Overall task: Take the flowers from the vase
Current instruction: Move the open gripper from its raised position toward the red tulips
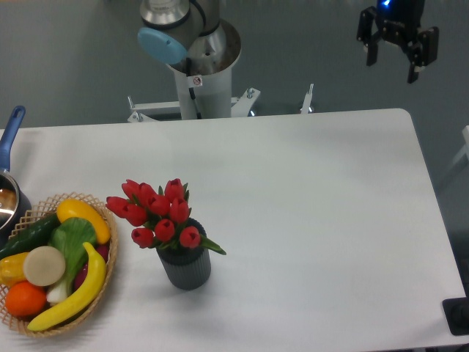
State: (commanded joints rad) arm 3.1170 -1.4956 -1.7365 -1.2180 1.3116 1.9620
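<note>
Gripper is hanging at the top right, beyond the table's far edge and above the grey floor, well apart from everything on the table; its two fingers are standing apart with a clear gap between them, holding nothing. The white table is taking up most of the view: far edge running along the top, rounded corner at the far right, right edge slanting down toward a small dark object at the lower right. The whole middle and right of the tabletop is lying bare. The flowers are sitting in the vase, left of centre and near the front edge; I'm counting about nine red buds, spreading wider than the vase mouth and leaning left, with one green leaf sticking out to the right. One vase, dark grey, ribbed, standing upright. Just beside it on the left, apart but close, a wicker basket is sitting at the left front corner, partly cut off by the frame. In it: two yellow banana-like pieces, one orange, one green leafy vegetable, one dark green cucumber, one pale round disc, something purple underneath. One pot with a blue handle is poking in at the left edge. The arm base is standing behind the far edge, left of centre.
</note>
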